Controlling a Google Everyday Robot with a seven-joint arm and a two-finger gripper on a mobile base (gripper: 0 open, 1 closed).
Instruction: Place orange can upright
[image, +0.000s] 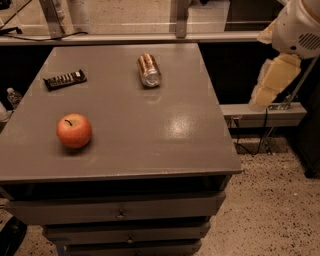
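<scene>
A grey bench (200, 150) with drawers beneath stands on a speckled floor, with a ledge and dark shelving behind it. The orange can (149, 70) lies on its side near the far edge of the bench top, at about 12 o'clock from the centre. Its long axis runs roughly 12 to 6 o'clock, tilted slightly toward 5, with one silver end facing the viewer.

An apple (74, 130) sits at about 8 o'clock, well apart from the can. A dark flat snack bar (64, 79) lies at about 10 o'clock.

The gripper (270, 85) hangs beyond the right edge of the bench, off the surface and well apart from the can, under the pale arm (300, 25). It holds nothing I can see, and it is fully open.

From the gripper, the can lies at about 9 o'clock. The reach would probably go leftward across the bench, meeting the can's rounded side across its axis.
</scene>
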